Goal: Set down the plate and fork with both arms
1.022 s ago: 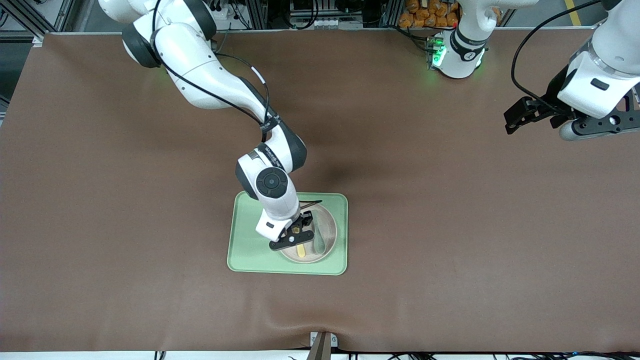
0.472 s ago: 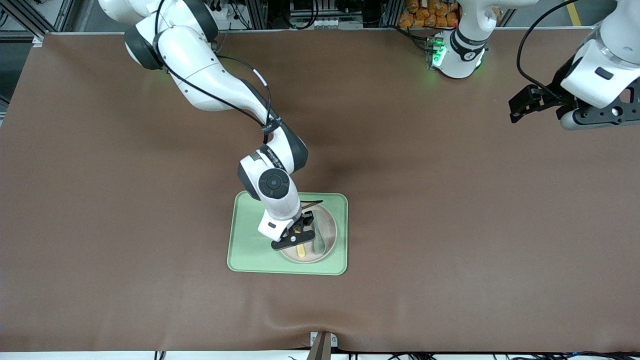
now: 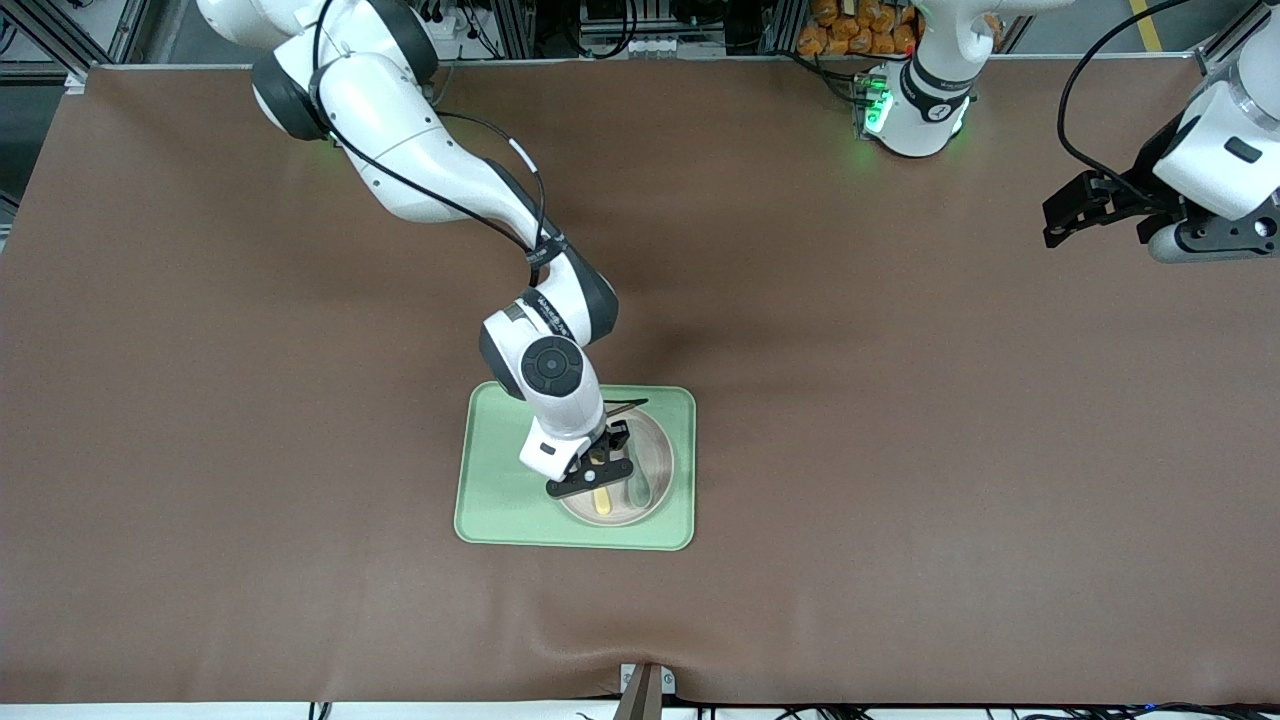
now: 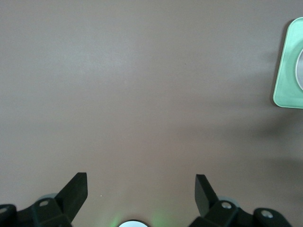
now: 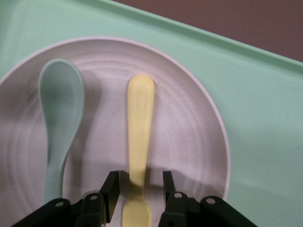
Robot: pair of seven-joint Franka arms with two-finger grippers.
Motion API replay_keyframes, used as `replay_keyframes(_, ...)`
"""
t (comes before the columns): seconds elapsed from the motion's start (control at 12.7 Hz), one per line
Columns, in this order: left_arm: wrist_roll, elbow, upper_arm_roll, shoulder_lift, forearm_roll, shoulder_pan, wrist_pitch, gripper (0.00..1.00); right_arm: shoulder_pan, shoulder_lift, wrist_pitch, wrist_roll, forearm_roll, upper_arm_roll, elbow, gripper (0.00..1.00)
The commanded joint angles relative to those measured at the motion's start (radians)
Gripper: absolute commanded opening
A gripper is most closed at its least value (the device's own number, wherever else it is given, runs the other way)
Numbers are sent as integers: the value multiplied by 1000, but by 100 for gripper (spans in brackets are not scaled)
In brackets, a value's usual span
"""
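So, right claw (image 5: 138, 191) half-open, straddling fork (image 5: 139, 142) neck, not clamped yet. Fork flat on plate (image 5: 189, 142), handle pointing straight out from claw, beside spoon (image 5: 59, 118). Left claw (image 4: 141, 189) wide open, empty, waiting well off.

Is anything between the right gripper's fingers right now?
Yes: in the right wrist view the fork lies on the plate between the right gripper fingers.

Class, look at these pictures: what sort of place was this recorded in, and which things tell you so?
Most likely a robotics lab: two white arms mounted at a brown-covered table, metal framing and cables along its edge, and toy-like tableware, a plate on a green tray, as practice props.
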State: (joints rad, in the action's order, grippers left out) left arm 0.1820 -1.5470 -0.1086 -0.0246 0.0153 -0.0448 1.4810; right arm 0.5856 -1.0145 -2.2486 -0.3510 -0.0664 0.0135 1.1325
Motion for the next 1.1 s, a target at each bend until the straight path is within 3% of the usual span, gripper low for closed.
replay_keyframes(0.0, -12, -21, -22, -32, 6, 22, -1, 100, 14, -29, -5, -28, -33, -7, -39, 30)
replay_keyframes(0.24, -12, -31, -29, -51, 5, 22, -2, 100, 14, -24, -2, -31, -32, -6, -46, 3)
replay_keyframes(0.31, -12, -51, -34, -64, 5, 22, -2, 100, 14, -24, -2, -29, -30, -6, -48, 0)
replay_keyframes(0.79, -29, -105, -20, -86, 11, 14, 45, 100, -15, 16, 67, -31, -15, 5, -53, 0)
replay_keyframes(1.02, -13, -102, -19, -78, 11, 19, 47, 100, -79, 69, 86, -31, 118, 6, -51, 0)
